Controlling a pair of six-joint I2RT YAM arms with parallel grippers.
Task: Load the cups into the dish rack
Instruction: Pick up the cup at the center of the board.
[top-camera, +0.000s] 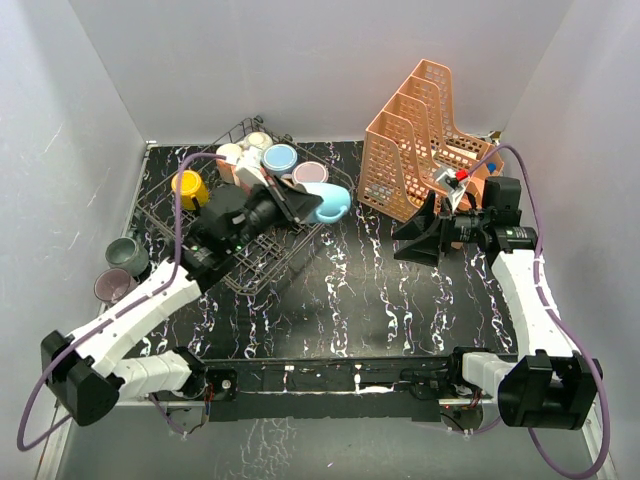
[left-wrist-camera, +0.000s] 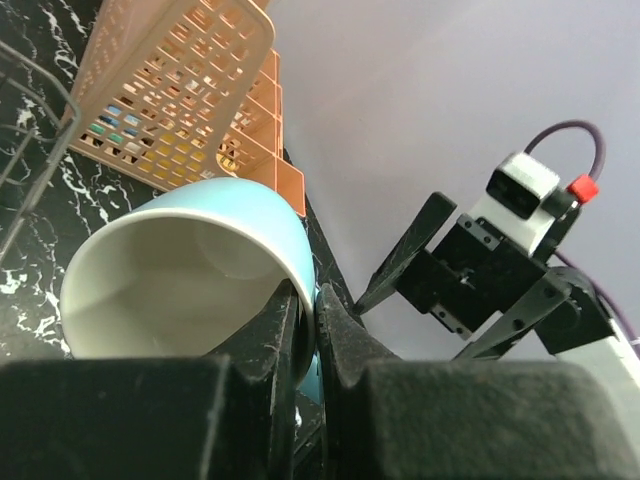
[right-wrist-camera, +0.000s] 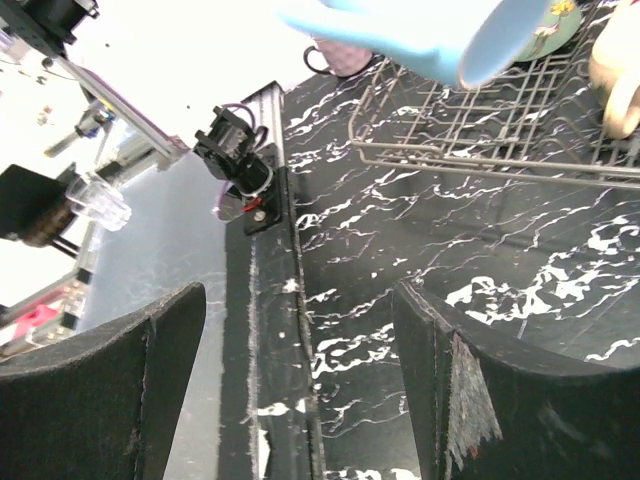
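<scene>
blue cup (top-camera: 328, 205) pinched, ready to hand over

the left gripper (top-camera: 300, 200) clamps narrowly on the cup's wall, holding it on its side above the right edge of the dish rack (top-camera: 165, 215). carry it right to the right gripper, letting that take hold before releasing. the rack holds a yellow cup (top-camera: 189, 186) and several others. the right gripper (top-camera: 415, 235) stands wide, empty.

Surface (top-camera: 380, 290) — black with white marble veining, smooth, slight sheen.
Dish rack (top-camera: 262, 265): thin dark metal wire, dull.
Light-blue cup (left-wrist-camera: 200, 250): glazed ceramic, glossy outside, smooth off-white inside.
Tiered organizer (top-camera: 410, 150): orange perforated plastic, satin.
Right pincer (right-wrist-camera: 300, 300) pads (right-wrist-camera: 470, 400) — black, matt, fuzzy-rough; one edge scuffed grey.
Arm shells (top-camera: 140, 310): smooth white plastic.
Walls (top-camera: 300, 60): plain matt pale-grey panels.
</scene>
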